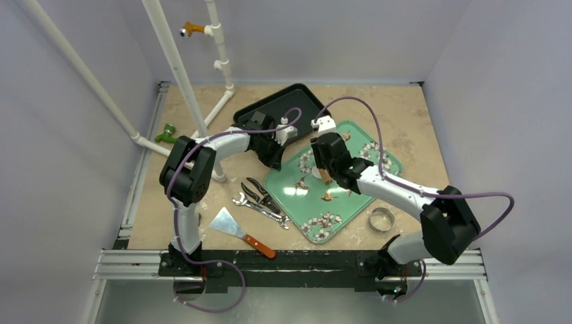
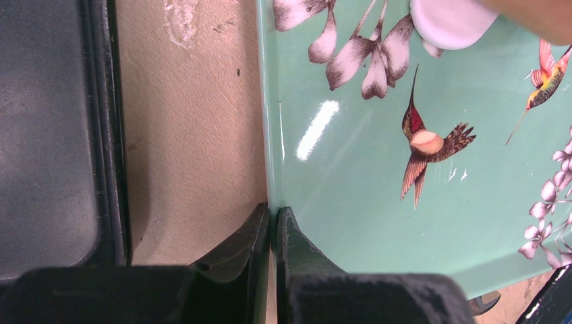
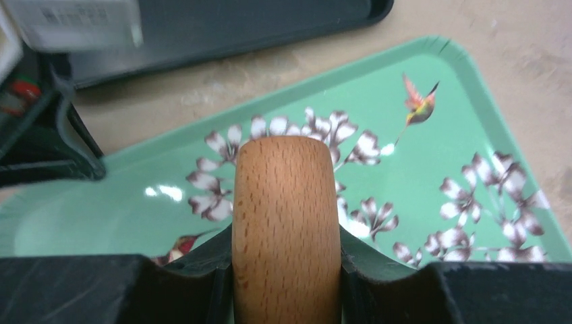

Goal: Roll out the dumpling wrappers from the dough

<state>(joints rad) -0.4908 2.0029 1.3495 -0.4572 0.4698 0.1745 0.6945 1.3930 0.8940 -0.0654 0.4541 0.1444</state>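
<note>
A green tray (image 1: 357,192) printed with blossoms and hummingbirds lies in the middle of the table. My left gripper (image 1: 275,160) (image 2: 273,210) is shut on the tray's (image 2: 351,202) left rim, one finger outside and one inside. My right gripper (image 1: 325,172) (image 3: 287,236) hovers over the tray (image 3: 418,175), shut on a wooden rolling pin (image 3: 285,202) that points away from the wrist camera. In the left wrist view a white dough wrapper (image 2: 448,23) lies on the tray, partly under the pin's tan body (image 2: 539,13). The right wrist view hides the dough behind the pin.
A black tray (image 1: 283,101) (image 2: 47,135) sits just behind and left of the green one. Pliers (image 1: 260,192), a wrench (image 1: 260,209) and a scraper with an orange handle (image 1: 236,229) lie left of it. A metal ring cutter (image 1: 381,219) rests at the front right. White pipes (image 1: 182,74) stand at the back left.
</note>
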